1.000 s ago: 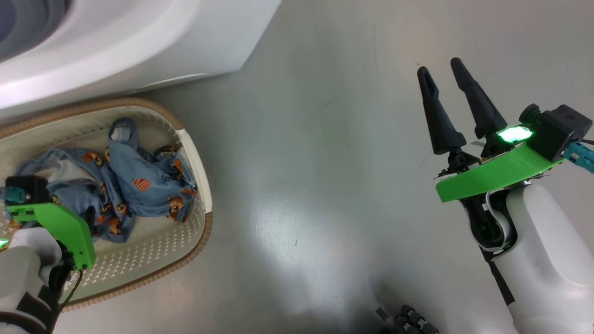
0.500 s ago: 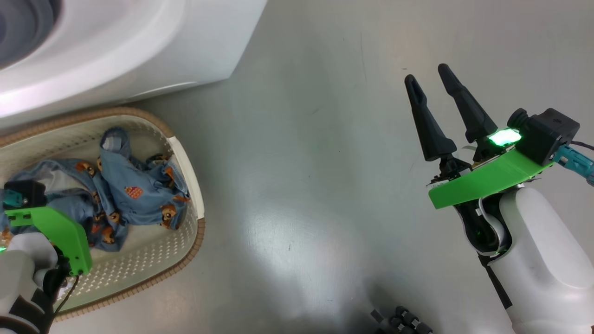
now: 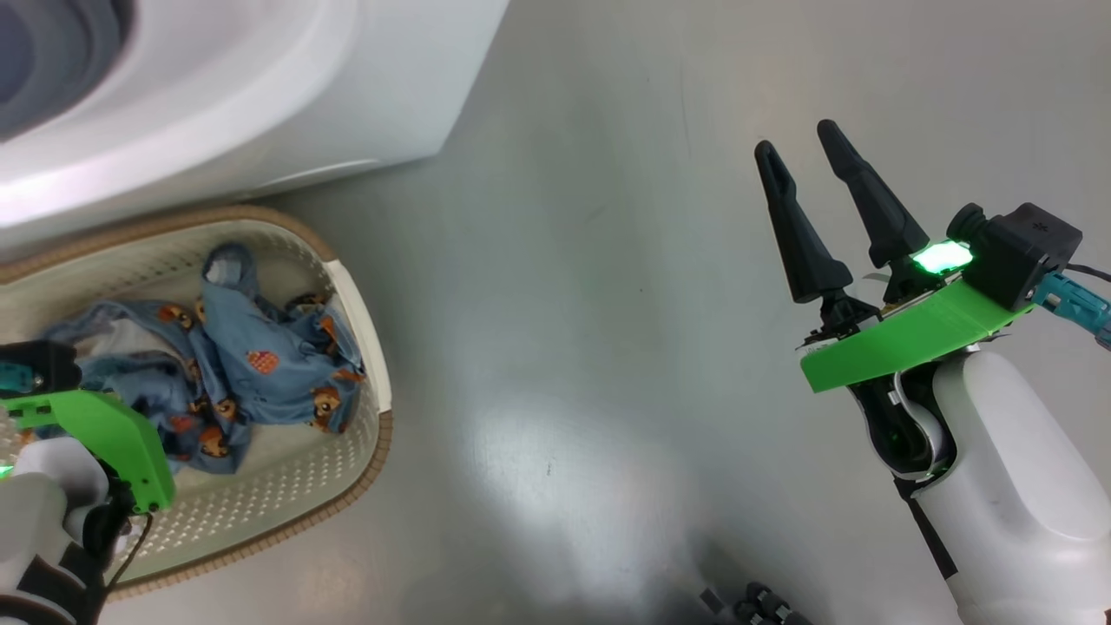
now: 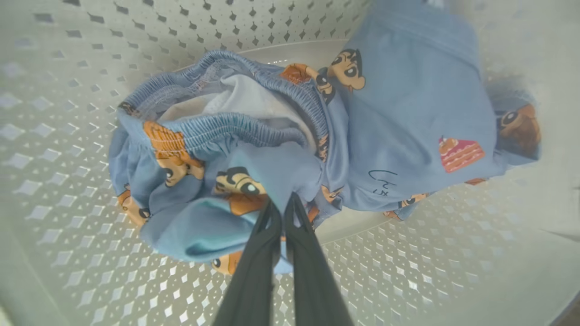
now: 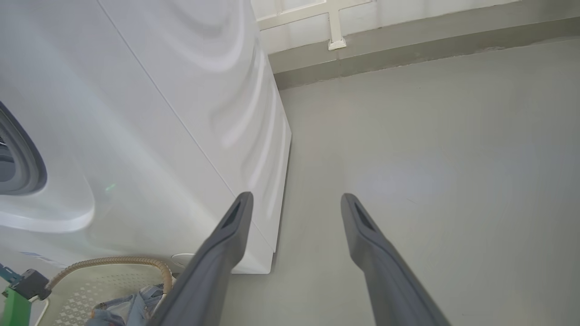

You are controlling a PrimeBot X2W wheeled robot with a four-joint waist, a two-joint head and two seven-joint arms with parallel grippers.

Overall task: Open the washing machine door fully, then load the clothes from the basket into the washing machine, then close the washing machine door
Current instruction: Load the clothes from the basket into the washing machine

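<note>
The cream basket (image 3: 363, 299) stands on the floor by the white washing machine (image 3: 260, 87), holding light-blue clothes (image 3: 260, 365) printed with cartoon children. In the left wrist view my left gripper (image 4: 284, 201) is shut, its tips pinching a fold of the clothes (image 4: 398, 113) above the perforated basket floor (image 4: 68, 68). In the head view its green wrist mount (image 3: 95, 425) covers the fingers. My right gripper (image 3: 794, 139) hangs open over bare floor to the right, holding nothing. The washing machine door is out of view.
The grey gasket (image 3: 43, 61) of the drum opening shows at the top left. In the right wrist view the open right gripper (image 5: 297, 197) points past the washing machine's side panel (image 5: 204, 90) toward a wall base, with the basket (image 5: 113, 261) at lower left.
My left gripper has shut on a fold of the clothes in the basket. The right arm has barely moved. The head camera has shifted slightly.
</note>
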